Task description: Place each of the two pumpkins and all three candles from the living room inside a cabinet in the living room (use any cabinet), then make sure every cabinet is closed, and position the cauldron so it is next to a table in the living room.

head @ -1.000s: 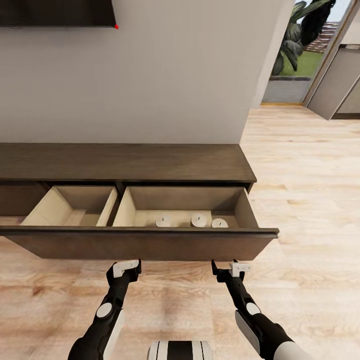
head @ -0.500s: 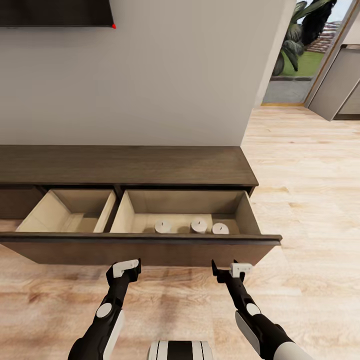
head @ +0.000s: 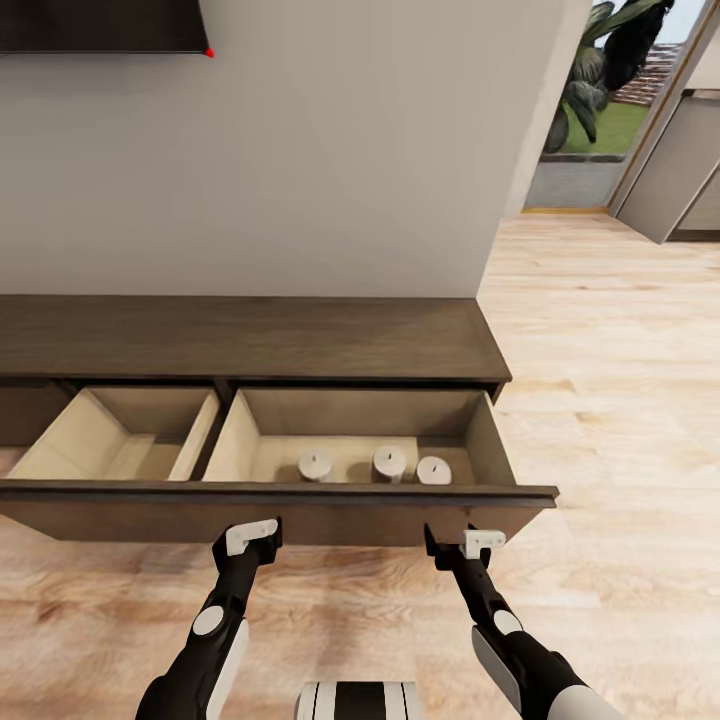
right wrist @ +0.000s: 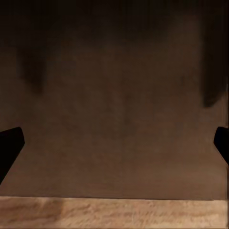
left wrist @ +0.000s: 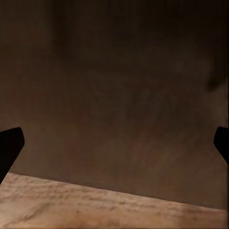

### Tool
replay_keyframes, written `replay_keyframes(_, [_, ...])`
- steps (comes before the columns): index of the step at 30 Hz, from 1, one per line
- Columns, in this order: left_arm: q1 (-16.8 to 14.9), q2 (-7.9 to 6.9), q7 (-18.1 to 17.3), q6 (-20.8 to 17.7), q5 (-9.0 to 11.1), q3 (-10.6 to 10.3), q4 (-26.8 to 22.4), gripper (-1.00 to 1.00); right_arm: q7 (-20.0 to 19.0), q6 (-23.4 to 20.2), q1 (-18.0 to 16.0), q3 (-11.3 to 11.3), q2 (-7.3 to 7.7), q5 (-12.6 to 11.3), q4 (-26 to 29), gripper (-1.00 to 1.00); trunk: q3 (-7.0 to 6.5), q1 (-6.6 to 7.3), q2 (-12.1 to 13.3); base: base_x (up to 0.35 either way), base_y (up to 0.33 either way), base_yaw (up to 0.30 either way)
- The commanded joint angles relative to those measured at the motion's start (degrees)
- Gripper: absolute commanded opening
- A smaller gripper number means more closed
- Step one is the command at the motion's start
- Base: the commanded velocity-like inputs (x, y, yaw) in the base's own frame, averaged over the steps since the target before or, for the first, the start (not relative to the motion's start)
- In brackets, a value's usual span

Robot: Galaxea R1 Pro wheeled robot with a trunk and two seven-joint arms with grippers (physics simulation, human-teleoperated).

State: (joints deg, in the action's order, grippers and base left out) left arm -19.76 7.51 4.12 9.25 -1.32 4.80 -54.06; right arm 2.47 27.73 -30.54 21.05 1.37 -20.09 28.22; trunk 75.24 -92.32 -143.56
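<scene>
Three candles (head: 374, 464), stubby grey-beige cylinders with tiny wicks, stand in a row inside the open right-hand drawer of the dark-brown cabinet (head: 250, 335). Just before its drawer front hang the left gripper (head: 250, 535) and right gripper (head: 466, 545), both spread wide and empty, above the wooden floor (head: 600, 400).

Both my arms reach forward and slightly down, roughly parallel, elbows low near my trunk. My left gripper (head: 247, 537) points ahead with its jaws spread wide, fingertips (left wrist: 9, 148) at opposite edges of the left wrist view. My right gripper (head: 463, 545) mirrors it, fingers (right wrist: 10, 145) likewise wide apart, holding nothing.
</scene>
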Motion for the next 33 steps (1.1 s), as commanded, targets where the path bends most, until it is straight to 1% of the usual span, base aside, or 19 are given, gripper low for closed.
replay_keyframes(1, [-0.02,0.04,0.09,0.15,-0.16,0.07,0.01,1.0,0.26,0.21,-0.04,0.48,0.09,-0.48,-0.01,1.0,0.04,0.0,-0.01,0.04,-0.052,0.0])
replay_keyframes(8, [-0.02,0.04,0.08,0.13,-0.15,0.07,0.01,1.0,0.26,0.22,-0.04,0.4,0.1,-0.48,-0.01,1.0,0.04,0.0,-0.01,0.095,-0.012,0.0])
replay_keyframes(15, [-0.02,0.04,0.08,0.09,-0.16,0.11,0.01,1.0,0.26,0.22,-0.04,0.4,0.12,-0.48,-0.01,1.0,0.04,0.0,-0.01,0.163,0.05,0.0])
replay_keyframes(33, [-0.02,0.04,0.01,0.05,-0.17,0.04,0.01,1.0,0.26,0.13,-0.04,0.4,0.04,-0.48,-0.01,1.0,0.04,0.0,-0.01,0.17,0.002,0.0])
